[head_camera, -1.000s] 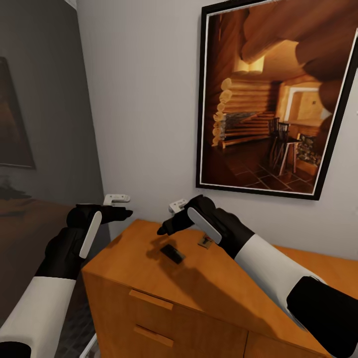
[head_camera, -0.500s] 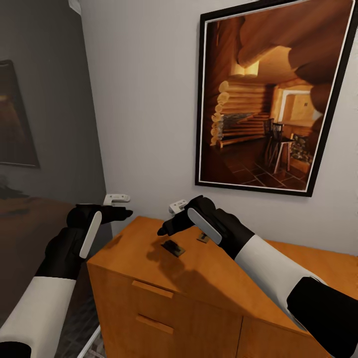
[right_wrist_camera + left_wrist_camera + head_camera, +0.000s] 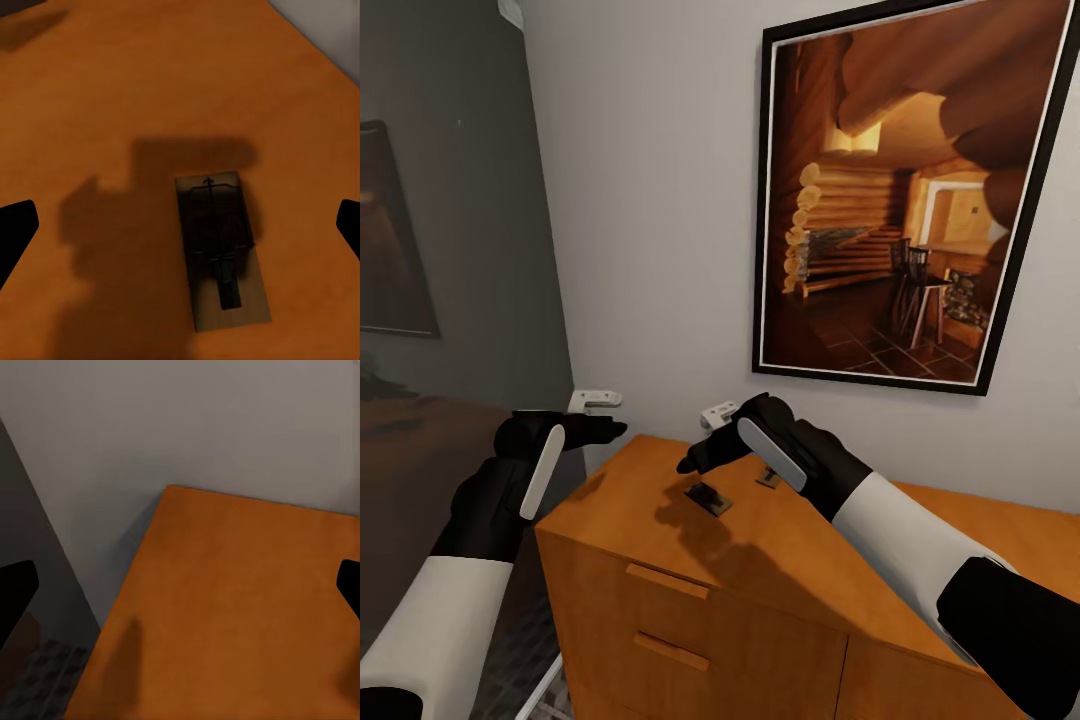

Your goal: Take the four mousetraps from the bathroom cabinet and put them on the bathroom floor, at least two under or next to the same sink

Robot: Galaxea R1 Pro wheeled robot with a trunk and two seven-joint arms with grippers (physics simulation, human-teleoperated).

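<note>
Two grippers hover at the orange-brown cabinet (image 3: pixel 760 570): the left gripper (image 3: pixel 600 415), jaws spread wide, sits off the cabinet's left end, while the right gripper (image 3: pixel 705 440), also spread wide, hangs above the flat top. Two mousetraps show on that top (both lying flat): one mousetrap (image 3: pixel 707 498) directly beneath the right gripper, in its shadow, and a second mousetrap (image 3: pixel 769 479) partly hidden behind the right wrist. One framed log-cabin picture (image 3: pixel 905 200) hangs on the wall above.
</note>
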